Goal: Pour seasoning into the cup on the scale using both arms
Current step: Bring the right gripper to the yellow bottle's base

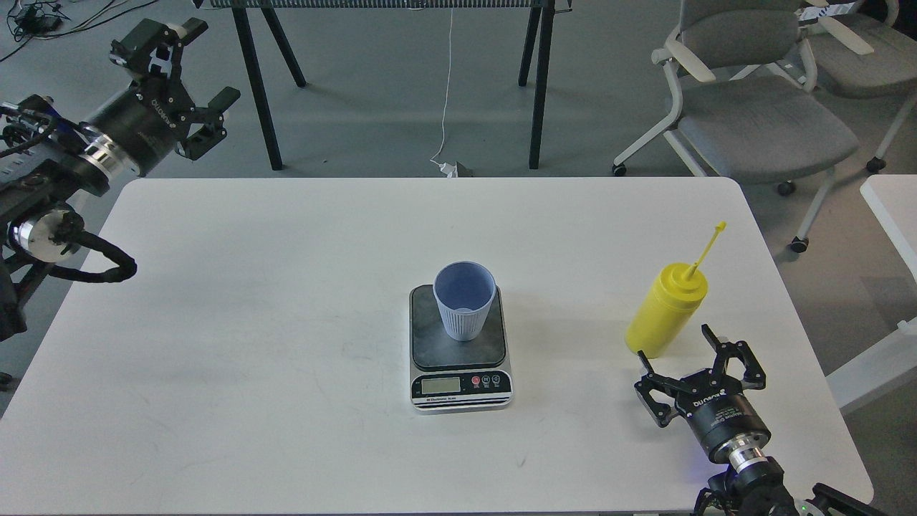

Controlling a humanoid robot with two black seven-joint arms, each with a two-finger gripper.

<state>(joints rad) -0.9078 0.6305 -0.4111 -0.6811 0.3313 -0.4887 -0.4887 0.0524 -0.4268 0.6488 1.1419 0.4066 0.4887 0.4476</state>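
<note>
While the right gripper [679, 346] sits fingers apart just short of the yellow seasoning bottle [666, 309], it should close squarely mid-body, cup [465, 299] waiting on the scale [459, 349], left gripper [192, 77] parted, far off

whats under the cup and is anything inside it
The cup stands upright on the scale, on its dark plate. Inside, only bare blue wall and bottom show; it looks empty. The plate right beneath the cup is hidden.
</note>
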